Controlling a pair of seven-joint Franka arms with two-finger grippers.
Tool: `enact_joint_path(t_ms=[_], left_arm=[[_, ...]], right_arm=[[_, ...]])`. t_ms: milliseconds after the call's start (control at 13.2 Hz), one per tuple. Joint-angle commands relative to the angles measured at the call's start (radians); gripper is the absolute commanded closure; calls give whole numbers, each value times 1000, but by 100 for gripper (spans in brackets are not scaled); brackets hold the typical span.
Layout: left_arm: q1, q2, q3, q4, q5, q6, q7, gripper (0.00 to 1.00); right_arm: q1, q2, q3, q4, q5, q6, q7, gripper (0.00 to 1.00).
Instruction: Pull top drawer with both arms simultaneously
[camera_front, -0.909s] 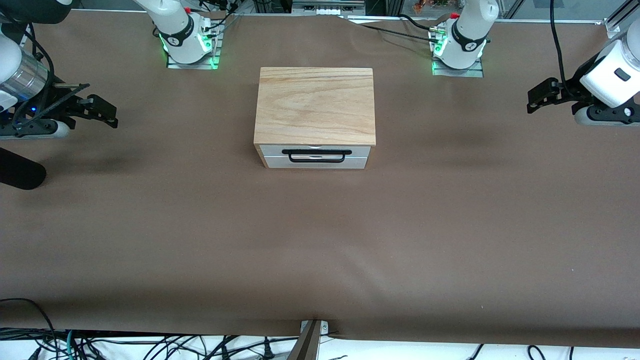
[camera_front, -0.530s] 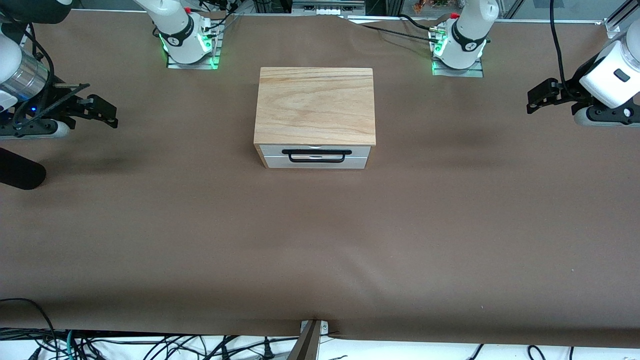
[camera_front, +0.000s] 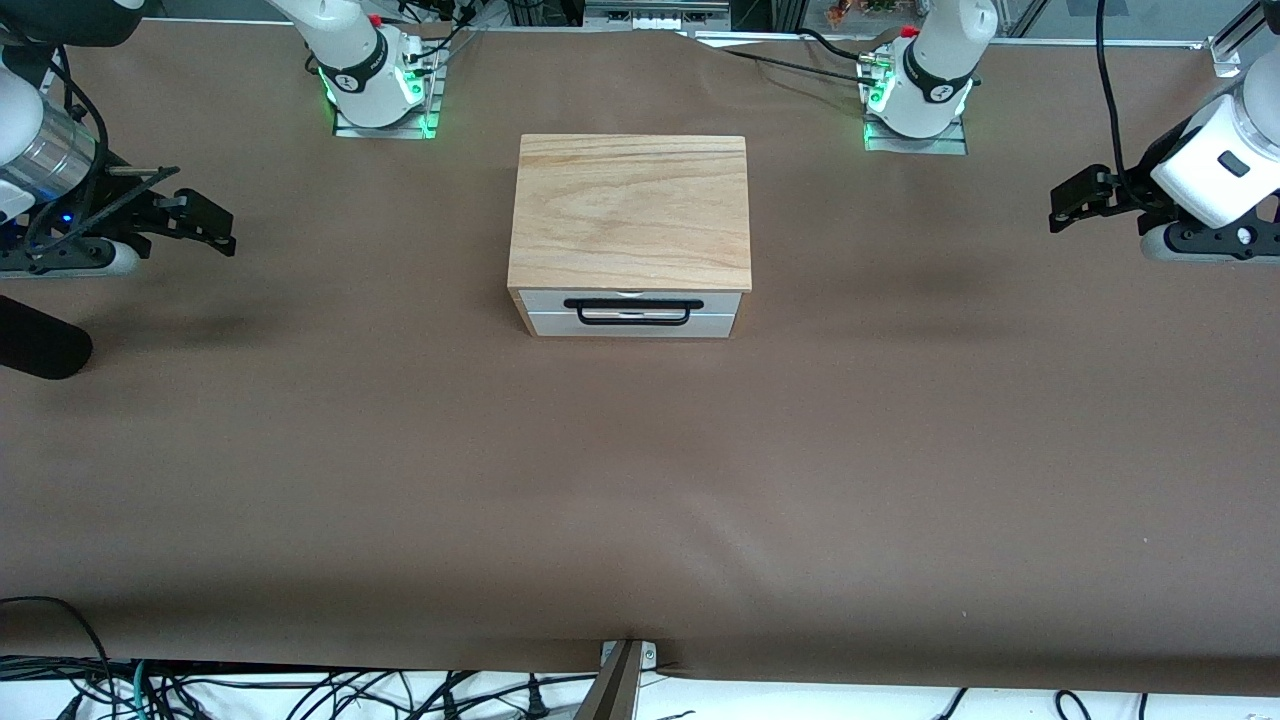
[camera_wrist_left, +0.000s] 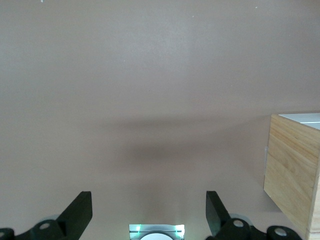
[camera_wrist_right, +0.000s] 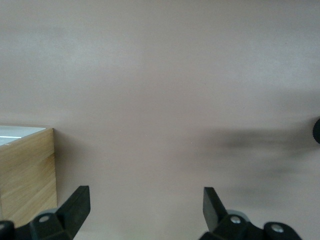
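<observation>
Fingers spread wide on both my grippers, clamped on nothing: my left gripper (camera_front: 1072, 200) hangs over the table (camera_front: 640, 480) at the left arm's end, at three o'clock from the wooden box (camera_front: 630, 215), my right gripper (camera_front: 205, 222) over the right arm's end at nine o'clock, both well apart from it. Mid-table, the top drawer (camera_front: 633, 300) sits shut in the box's front at six o'clock, facing the front camera, its black wire handle (camera_front: 633, 308) untouched.

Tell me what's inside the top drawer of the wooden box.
Nothing shows: the top drawer is shut, flush in the wooden box, so its inside is hidden. Only its white front and black handle are visible.
</observation>
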Motion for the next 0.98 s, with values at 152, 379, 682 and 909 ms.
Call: enact_joint_path(t_ms=[152, 379, 682, 909], left_arm=[[-3, 22, 4, -26, -21, 6, 10, 0], [-3, 22, 4, -25, -23, 14, 12, 0], [-1, 15, 4, -24, -41, 14, 12, 0], [2, 15, 9, -22, -41, 14, 26, 0]], right_arm=[[-15, -12, 15, 4, -11, -12, -11, 0], [-15, -12, 13, 4, -9, -12, -11, 0], [-15, -12, 15, 4, -11, -12, -11, 0], [-15, -12, 13, 4, -11, -12, -11, 0]])
